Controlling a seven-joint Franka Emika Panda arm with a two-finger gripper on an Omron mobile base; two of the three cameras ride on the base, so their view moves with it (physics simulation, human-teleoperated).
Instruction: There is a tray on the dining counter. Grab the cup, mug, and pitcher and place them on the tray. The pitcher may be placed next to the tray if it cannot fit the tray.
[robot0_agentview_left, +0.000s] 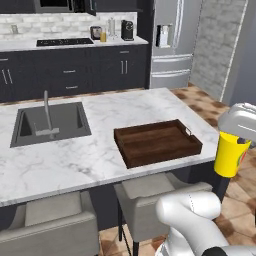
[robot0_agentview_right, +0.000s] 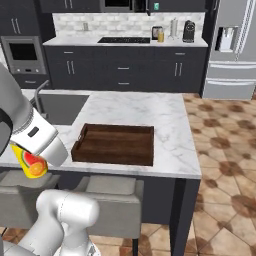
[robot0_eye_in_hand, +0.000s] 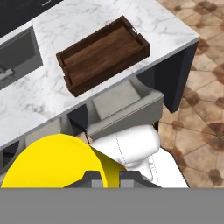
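White marble is stretching out ahead of me as the dining counter (robot0_agentview_left: 110, 150), the biggest thing I am looking at, with a dark sink (robot0_agentview_left: 50, 125) and its faucet (robot0_agentview_left: 47, 115) sitting toward its left end in the left base view. Behind it, I am seeing dark cabinets (robot0_agentview_right: 125, 67) running along the back wall and a steel fridge (robot0_agentview_left: 172, 42) standing at their right end. Two grey stools (robot0_agentview_left: 160, 192) are tucked under the near edge of the counter.

On the counter I am watching the tray (robot0_agentview_left: 157, 142), dark brown wood with a low rim, lying flat near the front edge and to the right of the sink. Nothing is resting inside it.

I am holding the cup (robot0_agentview_left: 230, 155) off the counter, out past its near right corner in the left base view and well apart from the tray. It is bright yellow, and in the right base view its red-orange mark is facing the camera, low at the left. The gripper (robot0_eye_in_hand: 107, 179) is clenched on the cup's rim; in the hand view the yellow bowl is sitting directly against the dark fingertips (robot0_eye_in_hand: 94, 180) at the bottom, with the tray lying beyond it, further up the picture. From both base views the cup is hanging below the white hand, roughly upright, over the floor (robot0_agentview_right: 220, 165) rather than over the marble.
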